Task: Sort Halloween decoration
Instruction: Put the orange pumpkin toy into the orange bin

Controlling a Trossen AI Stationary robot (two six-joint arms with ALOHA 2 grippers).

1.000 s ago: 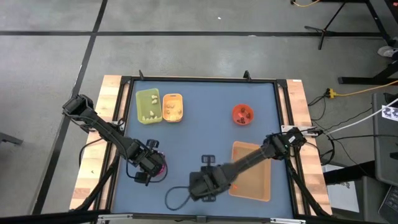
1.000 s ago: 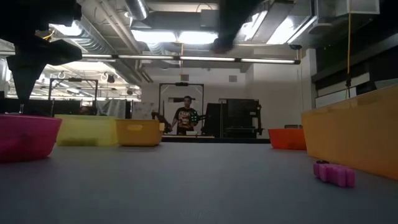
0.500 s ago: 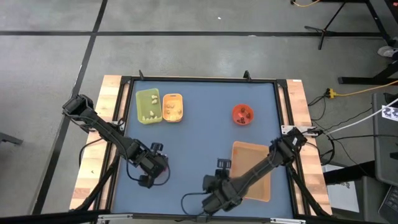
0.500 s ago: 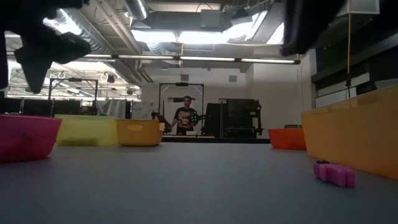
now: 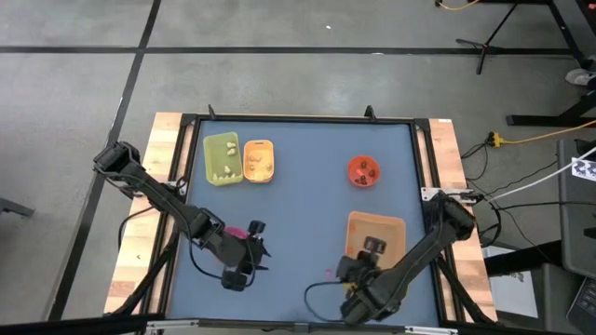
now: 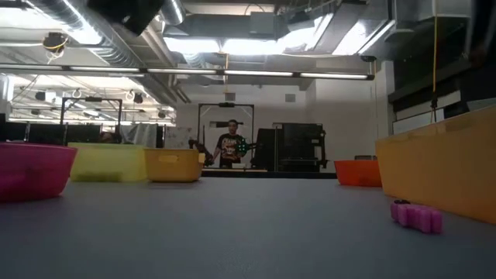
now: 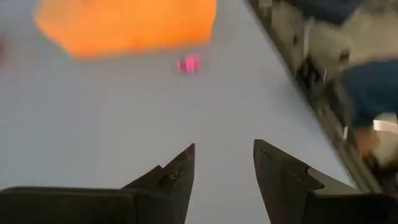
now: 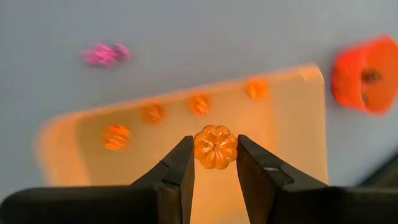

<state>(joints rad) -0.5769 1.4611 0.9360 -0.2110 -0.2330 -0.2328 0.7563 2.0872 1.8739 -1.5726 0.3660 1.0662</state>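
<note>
My right gripper [image 8: 215, 163] [image 5: 365, 264] is shut on an orange pumpkin-shaped trinket [image 8: 215, 147] and hangs over the tan tray [image 8: 292, 149] [image 5: 389, 227]. Several more orange pumpkin trinkets [image 8: 153, 112] lie on that tray's floor. A magenta trinket [image 8: 104, 54] [image 6: 417, 216] [image 7: 188, 64] lies on the blue table just off the tray's left side. My left gripper [image 7: 224, 163] [image 5: 257, 248] is open, holds nothing, and stands by the pink bowl [image 5: 236, 230] [image 6: 31, 170], pointing toward the magenta trinket. My right gripper pinches the orange pumpkin trinket by two opposite sides of its ribbed rim [image 8: 200, 148], between its two fingertips. The fingers come at it from above. The trinket is lifted clear, with the tan tray's floor below it.
A green tray [image 5: 222, 158] and an orange tray [image 5: 259, 160] stand side by side at the far left, each with small trinkets inside. A red bowl [image 5: 363, 171] [image 8: 367, 74] stands far right. Bare blue table [image 5: 307, 205] lies in the middle. A person stands far off in the room [image 6: 231, 144].
My right gripper has swung from the near middle of the table toward the right edge and now stands over the tan tray. My left gripper has moved from over the pink bowl toward the right and turned to face the tan tray.
</note>
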